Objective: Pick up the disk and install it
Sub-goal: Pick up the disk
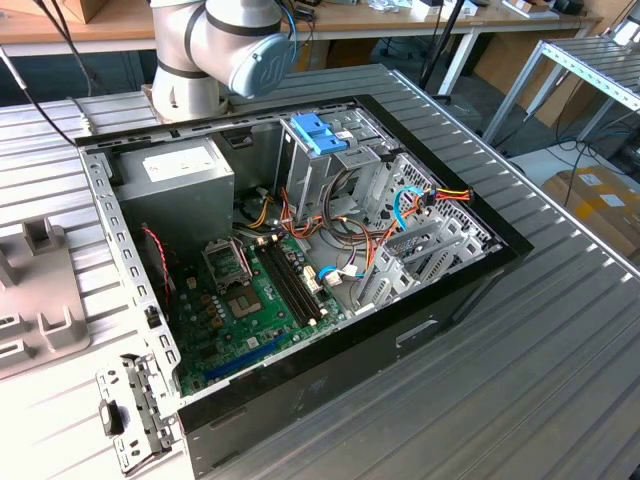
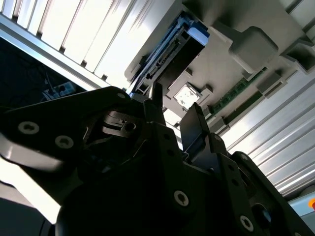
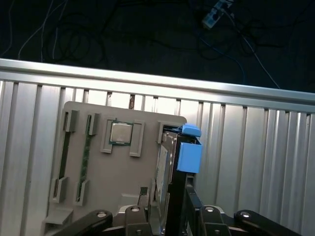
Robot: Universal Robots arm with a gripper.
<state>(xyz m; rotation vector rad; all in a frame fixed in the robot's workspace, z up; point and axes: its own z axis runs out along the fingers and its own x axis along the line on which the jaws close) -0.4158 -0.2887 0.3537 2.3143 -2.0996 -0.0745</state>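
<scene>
Hovering over the grey tray [image 3: 147, 110] near the bench [image 3: 246, 147] edge, my claw [image 3: 160, 186] is spread, its fingers apart just at the disk [image 3: 164, 157], which stands on edge in the tray's end slot; whether they touch it I cannot tell. Bare ribbed bench lies open beside that slot. The tray also holds a processor [image 3: 119, 132] and a memory stick [image 3: 86, 152]

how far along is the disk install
Nothing looks finished: the disk stands on edge in its slot in the grey holder tray. In hand: the end effector is open at the disk, a finger each side, not gripping it as far as I can tell. Left: the pickup and the install into the open computer case.
</scene>
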